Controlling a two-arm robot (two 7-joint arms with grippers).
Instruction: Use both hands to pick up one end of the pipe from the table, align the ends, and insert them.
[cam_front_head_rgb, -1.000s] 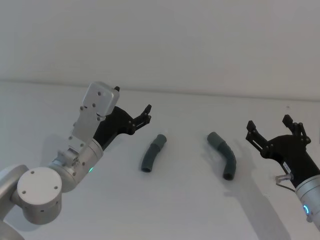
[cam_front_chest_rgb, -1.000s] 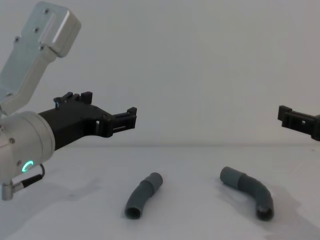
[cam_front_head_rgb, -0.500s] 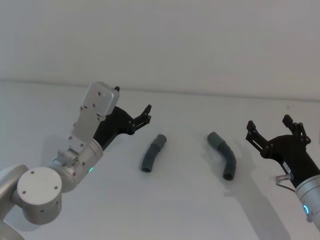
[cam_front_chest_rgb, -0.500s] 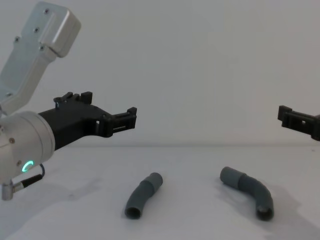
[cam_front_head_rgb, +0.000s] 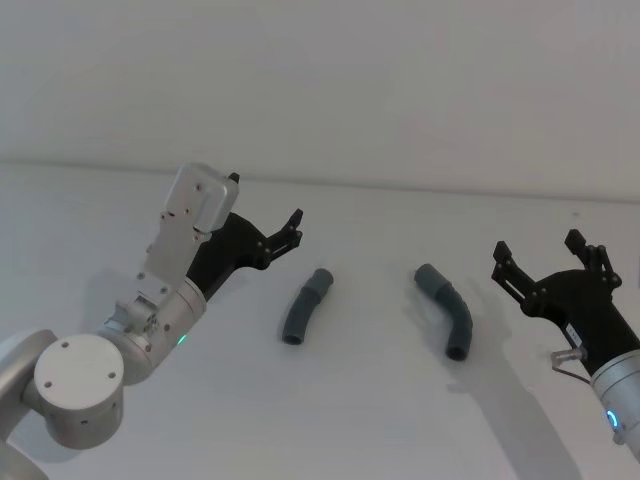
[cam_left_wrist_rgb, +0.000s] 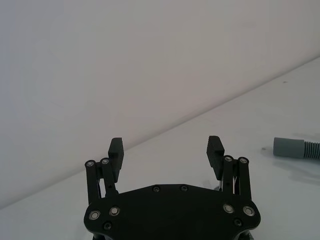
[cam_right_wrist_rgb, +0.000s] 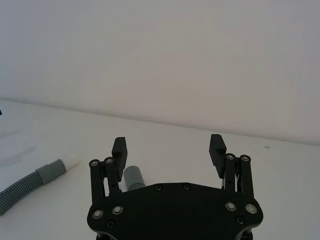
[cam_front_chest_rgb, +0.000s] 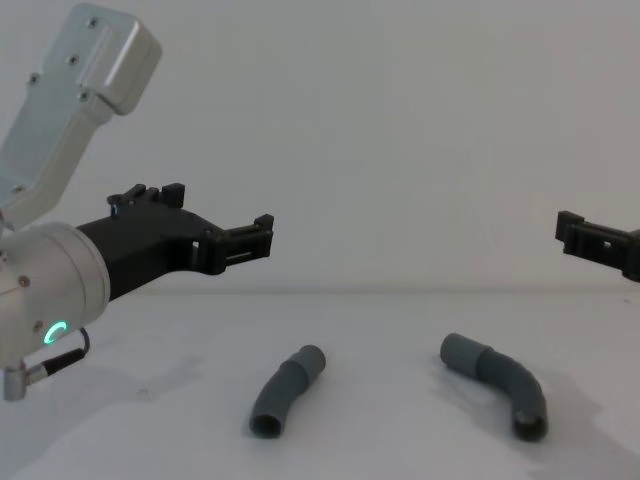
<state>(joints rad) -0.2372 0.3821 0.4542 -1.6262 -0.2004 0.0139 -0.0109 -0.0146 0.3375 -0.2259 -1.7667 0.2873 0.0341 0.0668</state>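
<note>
Two short dark grey bent pipe pieces lie apart on the white table (cam_front_head_rgb: 370, 420): the left piece (cam_front_head_rgb: 305, 305) (cam_front_chest_rgb: 286, 388) and the right piece (cam_front_head_rgb: 447, 310) (cam_front_chest_rgb: 497, 385). My left gripper (cam_front_head_rgb: 288, 232) (cam_front_chest_rgb: 215, 215) (cam_left_wrist_rgb: 165, 147) hovers open above the table, left of the left piece, empty. My right gripper (cam_front_head_rgb: 538, 250) (cam_right_wrist_rgb: 169, 147) hovers open to the right of the right piece, also empty. The right wrist view shows one piece (cam_right_wrist_rgb: 30, 182) with a grey collar end (cam_right_wrist_rgb: 70, 164) and a grey round end (cam_right_wrist_rgb: 132, 176) just behind the fingers.
A plain white wall (cam_front_head_rgb: 400, 90) rises behind the table. Another ribbed pipe end with a grey collar (cam_left_wrist_rgb: 296, 148) lies on the table in the left wrist view. Bare table surface surrounds both pieces.
</note>
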